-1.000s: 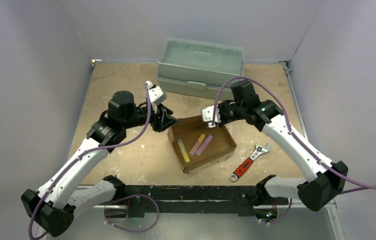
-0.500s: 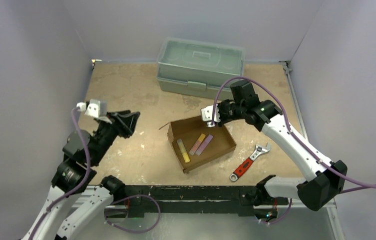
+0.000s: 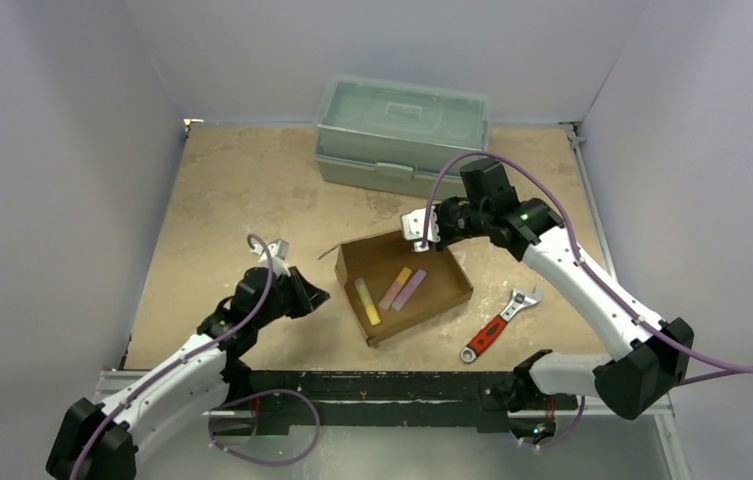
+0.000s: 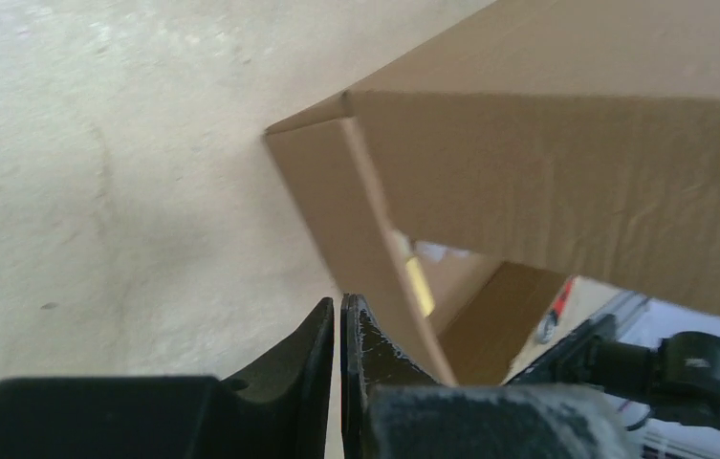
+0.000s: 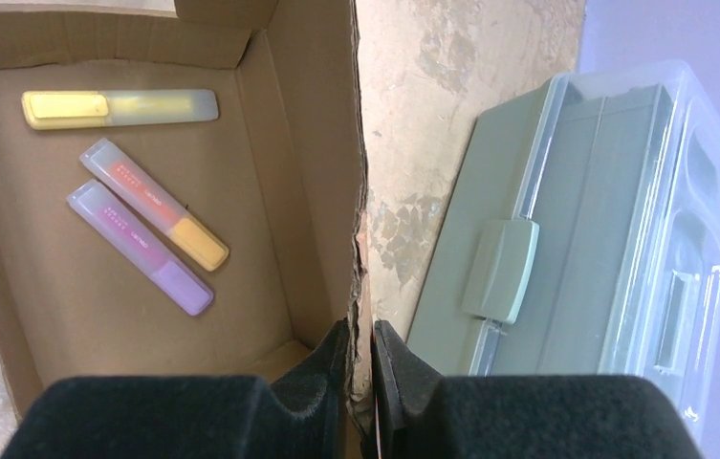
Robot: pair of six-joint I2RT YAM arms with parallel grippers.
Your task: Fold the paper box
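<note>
Tabletop [image 3: 232,190] — paper box [image 3: 439,288] | right tool [image 5: 360,330] pinches far wall | left tool [image 4: 338,311] closed, empty — beside

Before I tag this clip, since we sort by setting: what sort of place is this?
Likely a robot lab test cell, not a home: plain walls box in a table, left arm and right arm are bolted at its near edge, and a paper box, toolbox and wrench are laid out.

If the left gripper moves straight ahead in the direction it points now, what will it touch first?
Most likely the cardboard box: the left gripper, fingers closed, aims at the outer side of the wall near its corner, and nothing else shows in between. Depth is hard to judge.
</note>
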